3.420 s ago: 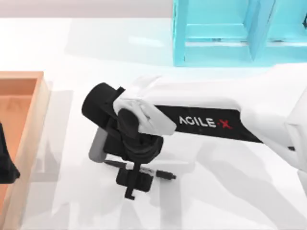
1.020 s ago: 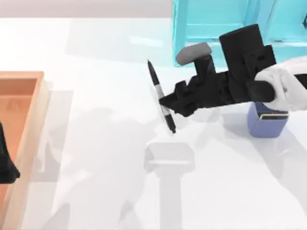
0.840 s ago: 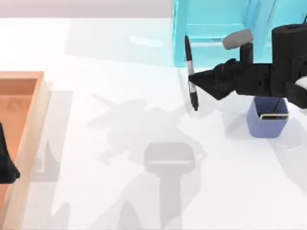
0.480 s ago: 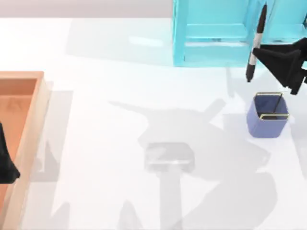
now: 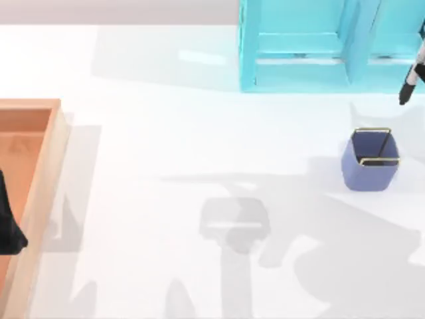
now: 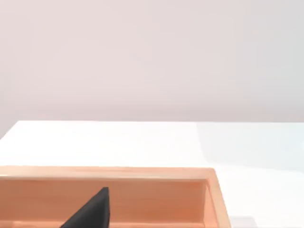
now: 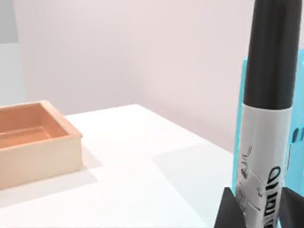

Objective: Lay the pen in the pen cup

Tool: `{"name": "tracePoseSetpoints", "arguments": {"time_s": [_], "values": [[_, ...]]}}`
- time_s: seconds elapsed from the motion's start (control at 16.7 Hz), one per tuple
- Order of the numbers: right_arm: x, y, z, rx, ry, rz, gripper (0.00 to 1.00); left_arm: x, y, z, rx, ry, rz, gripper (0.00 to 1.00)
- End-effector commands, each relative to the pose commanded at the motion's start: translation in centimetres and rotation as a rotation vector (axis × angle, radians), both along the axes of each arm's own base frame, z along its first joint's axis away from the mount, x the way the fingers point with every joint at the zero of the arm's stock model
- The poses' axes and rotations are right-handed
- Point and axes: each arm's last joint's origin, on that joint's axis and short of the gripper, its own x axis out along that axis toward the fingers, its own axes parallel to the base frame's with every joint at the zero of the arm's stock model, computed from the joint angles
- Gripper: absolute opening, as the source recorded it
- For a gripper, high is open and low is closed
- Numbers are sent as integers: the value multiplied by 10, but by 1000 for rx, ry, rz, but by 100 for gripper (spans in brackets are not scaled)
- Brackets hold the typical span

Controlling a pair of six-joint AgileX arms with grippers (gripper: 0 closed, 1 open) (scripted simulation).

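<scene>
The pen [image 5: 412,78] hangs nearly upright at the top view's right edge, above and to the right of the pen cup [image 5: 370,160]. The cup is a small blue-violet square with a gold rim, standing on the white table. In the right wrist view the pen [image 7: 266,118] rises close to the camera with its black end up and its printed silvery barrel below. My right gripper [image 7: 261,214] is shut on that barrel, a dark finger [image 7: 227,210] on either side. My left gripper [image 5: 8,226] rests parked over the wooden tray at the left edge.
A light wooden tray [image 5: 56,153] lies along the table's left side, the same tray [image 7: 42,152] in the right wrist view. A turquoise shelf unit [image 5: 312,46] stands at the back right, just behind the cup. Arm shadows fall across the table's middle.
My right arm lifted the pen from the table's front middle and carried it to the right and back. It passed the cup and now stands at the top view's right edge.
</scene>
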Motion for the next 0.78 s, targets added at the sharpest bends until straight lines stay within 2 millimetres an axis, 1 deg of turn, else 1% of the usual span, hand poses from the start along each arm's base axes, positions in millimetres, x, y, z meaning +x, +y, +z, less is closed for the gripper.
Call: {"name": "tracePoseSetpoints", "arguments": {"time_s": [0.78], "values": [[2,3,-1,-1,-4,0,0,0,0,0,0,0,0,100]]}}
